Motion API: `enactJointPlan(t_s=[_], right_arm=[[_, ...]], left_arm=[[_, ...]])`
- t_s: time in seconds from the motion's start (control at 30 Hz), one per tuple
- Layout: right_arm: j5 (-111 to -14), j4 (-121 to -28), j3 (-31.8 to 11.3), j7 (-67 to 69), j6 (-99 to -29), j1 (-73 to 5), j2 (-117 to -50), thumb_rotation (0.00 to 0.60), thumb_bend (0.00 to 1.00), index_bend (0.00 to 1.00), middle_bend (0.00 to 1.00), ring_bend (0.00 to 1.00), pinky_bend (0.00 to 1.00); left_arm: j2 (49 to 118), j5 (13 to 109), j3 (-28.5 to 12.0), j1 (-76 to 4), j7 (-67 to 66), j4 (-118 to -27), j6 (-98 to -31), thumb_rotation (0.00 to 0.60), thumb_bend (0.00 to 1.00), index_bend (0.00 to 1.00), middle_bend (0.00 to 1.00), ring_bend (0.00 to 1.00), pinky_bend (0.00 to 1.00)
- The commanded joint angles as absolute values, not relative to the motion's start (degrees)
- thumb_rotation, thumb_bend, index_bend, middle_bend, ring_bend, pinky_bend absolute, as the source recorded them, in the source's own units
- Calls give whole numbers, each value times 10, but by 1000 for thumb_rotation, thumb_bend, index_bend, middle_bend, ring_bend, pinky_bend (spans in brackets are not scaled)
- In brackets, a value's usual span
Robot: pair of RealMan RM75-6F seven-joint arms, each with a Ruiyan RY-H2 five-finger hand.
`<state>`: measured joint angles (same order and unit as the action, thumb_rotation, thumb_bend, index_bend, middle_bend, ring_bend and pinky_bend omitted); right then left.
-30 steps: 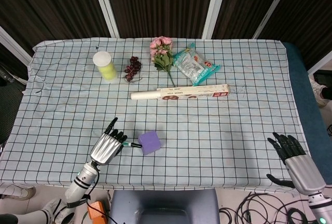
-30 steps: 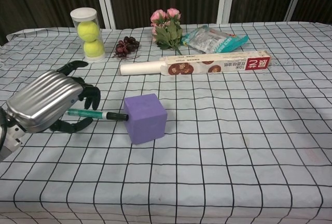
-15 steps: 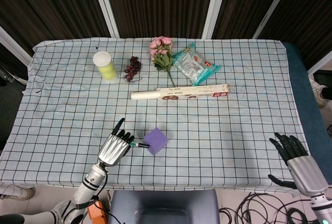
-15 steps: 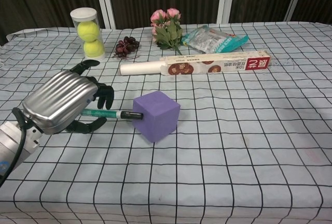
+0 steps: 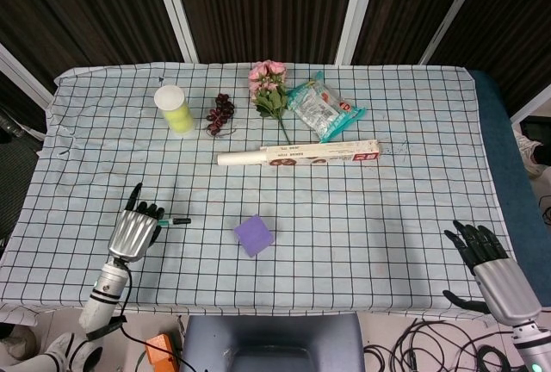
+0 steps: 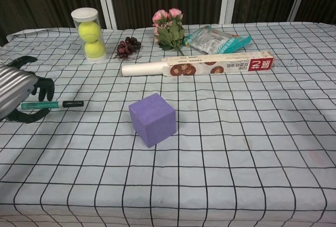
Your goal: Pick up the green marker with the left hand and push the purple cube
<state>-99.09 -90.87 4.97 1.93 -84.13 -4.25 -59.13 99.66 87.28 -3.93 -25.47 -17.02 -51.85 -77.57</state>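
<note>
1. Dark slatted panels with white posts stand behind a table (image 5: 413, 114) covered in a white cloth with a black grid.
2. Near the middle of the front half sits the purple cube (image 5: 255, 235), resting flat on the cloth, turned a little so 1 corner faces forward in the chest view.
3. Well to the left of the cube, the left hand (image 5: 136, 230) has its fingers curled around the green marker (image 6: 52, 104), holding it by the green barrel.
4. The marker lies roughly level, long axis running left to right, black cap end pointing toward the cube; a clear gap separates its tip from the cube.
5. Far to the right of the cube, at the front table edge, the right hand (image 5: 492, 262) holds nothing, fingers spread apart.
6. Behind the cube lies a long wrap box (image 5: 297, 154), set crosswise.
7. Further behind the cube: a tube of tennis balls (image 5: 175, 110), a grape bunch (image 5: 220, 113), pink flowers (image 5: 269, 84) and a snack bag (image 5: 323, 108).
</note>
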Motion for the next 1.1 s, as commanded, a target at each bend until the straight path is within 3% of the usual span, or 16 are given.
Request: enactJointPlan(t_s=[0.03, 0.3, 0.4, 0.47, 0.6, 0.7, 0.9, 1.0, 1.1], right_arm=[[-989, -910, 49, 17, -838, -44, -592, 600, 306, 0, 0, 0, 53], [-984, -911, 48, 16, -832, -47, -591, 600, 305, 0, 0, 0, 53], [-985, -911, 48, 16, -836, -45, -591, 600, 305, 0, 0, 0, 53], [-986, -910, 48, 16, -837, -45, -591, 600, 306, 0, 0, 0, 53], [-982, -910, 46, 19, -838, -45, -592, 600, 305, 0, 0, 0, 54], [-979, -909, 44, 19, -838, -44, -594, 600, 306, 0, 0, 0, 55], [-970, -912, 40, 15, -840, -42, -594, 600, 306, 0, 0, 0, 56], [-967, -912, 38, 10, -843, -40, -596, 600, 306, 0, 0, 0, 56], [-966, -913, 38, 5, -839, -42, -598, 600, 305, 0, 0, 0, 56]], left_arm=[[1013, 840, -51, -258, -110, -448, -726, 600, 535, 785, 820, 494, 112], [1029, 844, -43, -263, -42, -404, -707, 600, 440, 468, 562, 382, 111], [1025, 839, -41, -262, -43, -402, -693, 600, 416, 295, 301, 246, 108], [1016, 836, -41, -260, -47, -419, -687, 600, 402, 190, 217, 192, 103], [974, 839, -33, -247, -67, -482, -699, 600, 388, 183, 182, 161, 102], [916, 850, -21, -219, -101, -574, -745, 600, 383, 154, 147, 110, 102], [774, 897, 23, -103, -134, -798, -929, 600, 367, 3, 90, 11, 92], [739, 929, 34, -73, -135, -839, -986, 600, 362, 0, 61, 0, 89], [728, 944, 34, -65, -117, -841, -1003, 600, 360, 0, 55, 0, 88]])
